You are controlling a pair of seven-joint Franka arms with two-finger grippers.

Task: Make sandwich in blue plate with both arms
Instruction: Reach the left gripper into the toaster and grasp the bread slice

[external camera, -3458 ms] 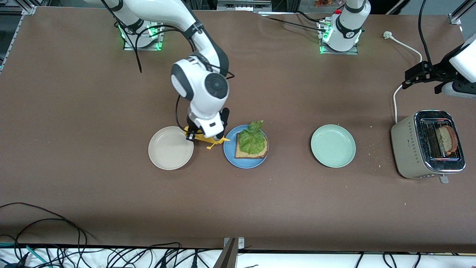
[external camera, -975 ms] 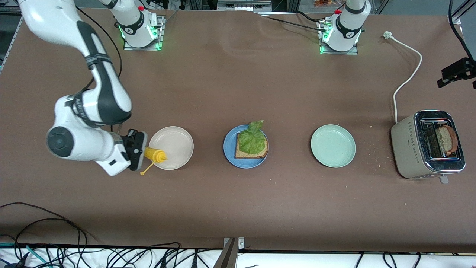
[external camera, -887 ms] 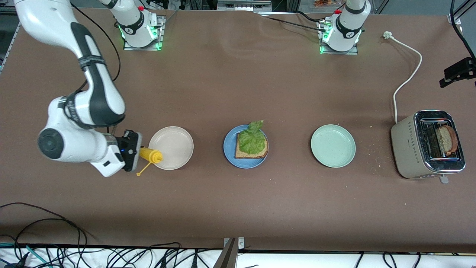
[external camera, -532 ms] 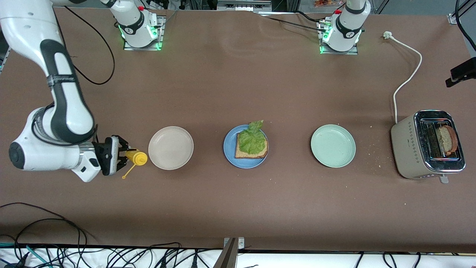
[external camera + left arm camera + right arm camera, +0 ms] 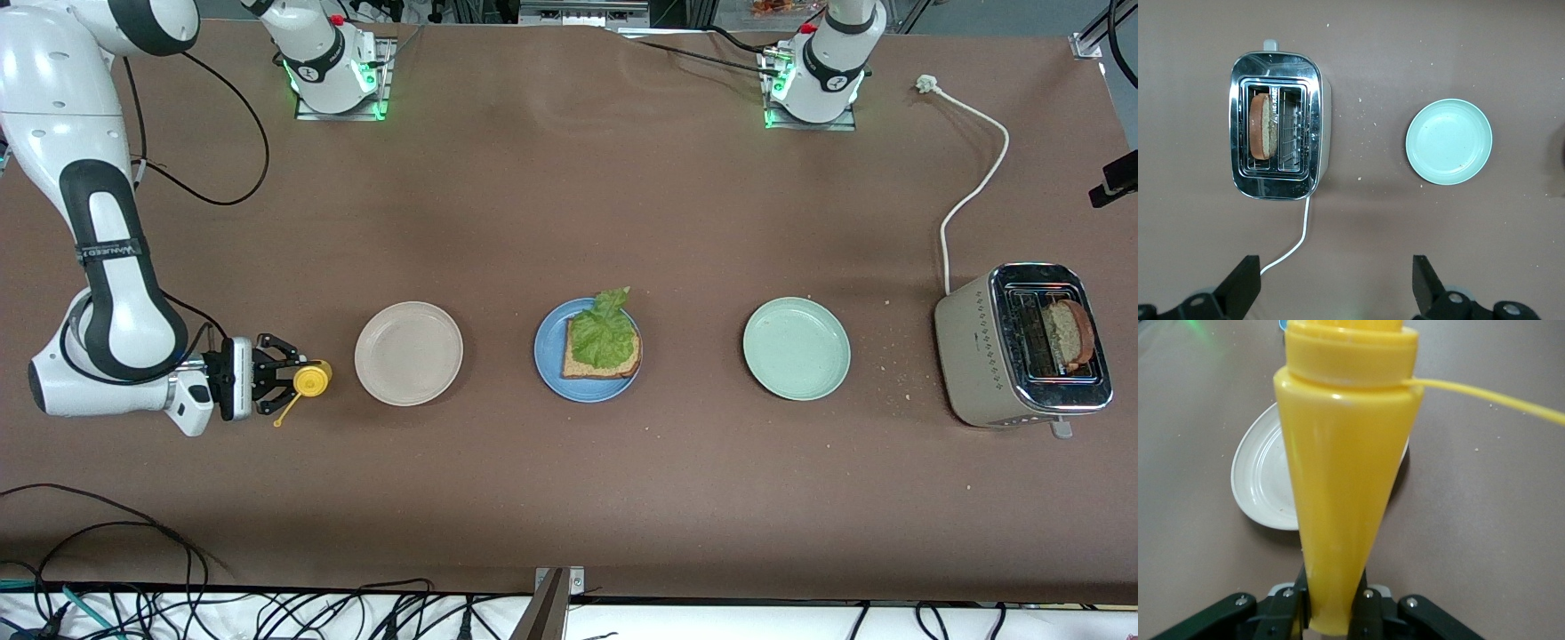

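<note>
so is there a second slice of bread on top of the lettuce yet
No, the lettuce lies uncovered on one bread slice in the blue plate.

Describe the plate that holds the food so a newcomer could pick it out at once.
Three round plates sit in a row across the brown table. Take the middle one, between the beige-white plate and the pale green plate. It is the blue plate, the only one with anything on it: a slice of bread under a lettuce leaf.
</note>
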